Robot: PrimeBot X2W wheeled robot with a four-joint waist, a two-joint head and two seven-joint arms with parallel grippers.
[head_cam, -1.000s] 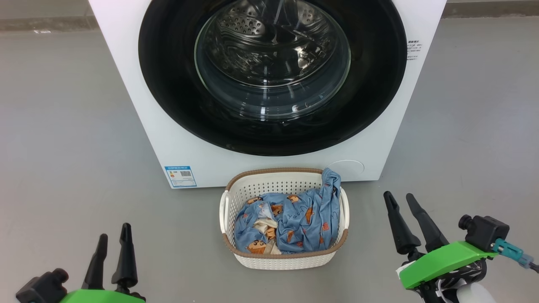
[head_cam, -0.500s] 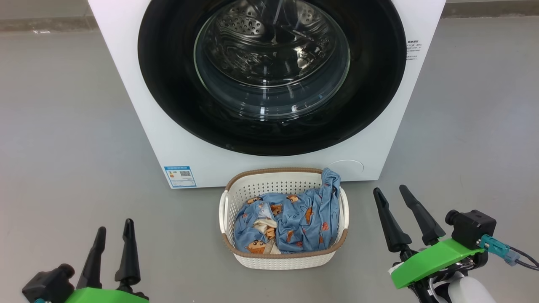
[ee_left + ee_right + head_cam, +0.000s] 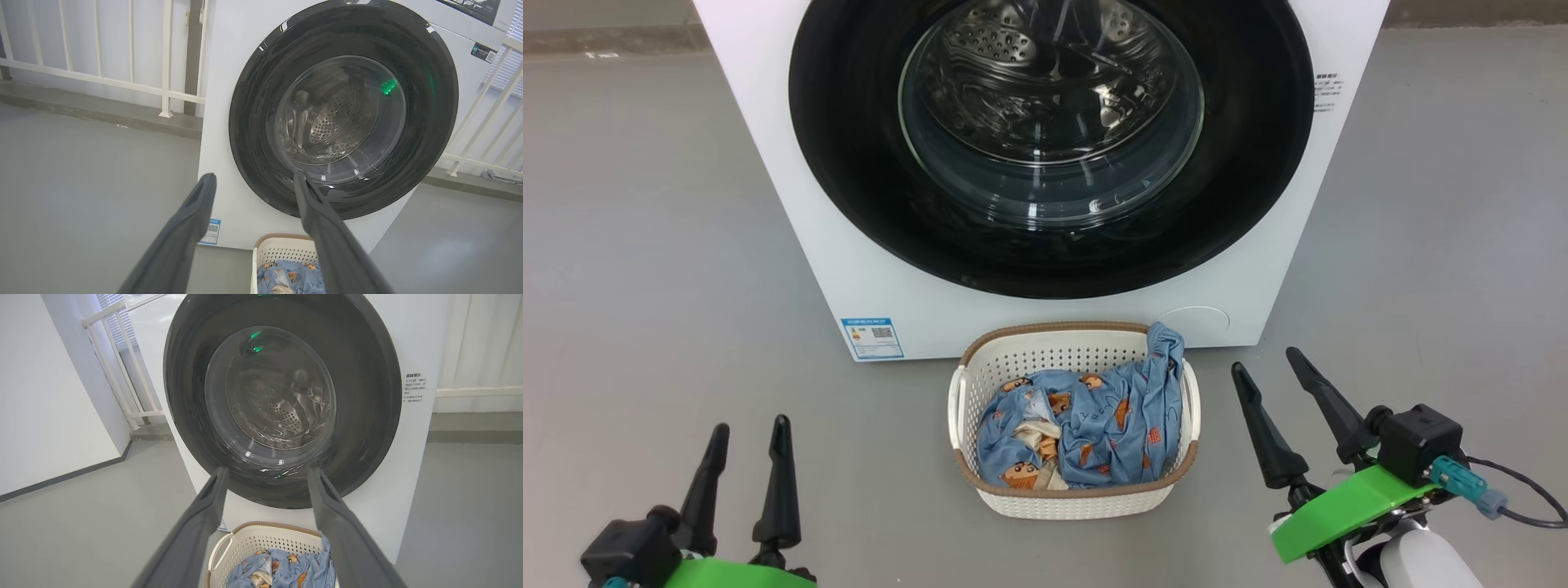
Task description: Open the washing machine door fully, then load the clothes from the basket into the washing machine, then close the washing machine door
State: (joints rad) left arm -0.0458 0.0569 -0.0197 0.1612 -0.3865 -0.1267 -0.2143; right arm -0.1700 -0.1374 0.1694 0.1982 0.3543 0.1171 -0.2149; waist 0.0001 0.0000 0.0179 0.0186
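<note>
The left gripper (image 3: 752,422) and right gripper (image 3: 1264,358) gape wide, empty. The basket (image 3: 1045,359) of clothes (image 3: 1094,425) sits between them, washing machine door (image 3: 849,163) beyond.

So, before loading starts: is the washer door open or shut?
Shut. The black door lies flush against the white washer, its glass covering the drum.

Door (image 3: 849,163) shut on washer (image 3: 1241,294) front, blocking entry. Basket (image 3: 1078,506) stands just before it, below door. Open floor (image 3: 645,286) left and right of basket.
</note>
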